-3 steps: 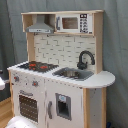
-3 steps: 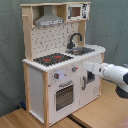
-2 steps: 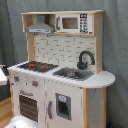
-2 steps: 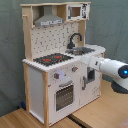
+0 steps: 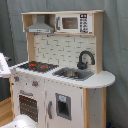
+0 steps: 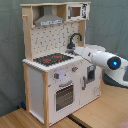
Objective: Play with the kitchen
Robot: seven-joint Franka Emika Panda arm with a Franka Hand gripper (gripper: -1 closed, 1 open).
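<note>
The kitchen (image 5: pixel 60 85) (image 6: pixel 55 75) is pale wood with white panels. It has a black-red hob (image 5: pixel 37 65) (image 6: pixel 52 59), a grey sink (image 5: pixel 72 73) and a black faucet (image 5: pixel 85 58) (image 6: pixel 74 40). Its oven door (image 5: pixel 29 106) (image 6: pixel 64 96) is shut. A range hood (image 5: pixel 40 25) (image 6: pixel 48 20) and a microwave (image 5: pixel 72 23) (image 6: pixel 76 11) sit up top. In the second exterior view my white arm (image 6: pixel 102 57) reaches in from the right across the counter front, and my gripper (image 6: pixel 76 50) ends near the hob's right edge. In the first exterior view only white parts of the arm (image 5: pixel 3 66) show, at the left edge and the bottom left.
The kitchen stands on a wooden floor (image 6: pixel 30 120) before a grey curtain (image 6: pixel 10 50). A small door (image 5: pixel 62 106) (image 6: pixel 90 75) sits under the sink. A white rounded part of my arm shows at the bottom of the first exterior view.
In the second exterior view the arm has risen and swung left, from in front of the lower cabinet to counter height. In the first exterior view its white part rose at the left edge.
</note>
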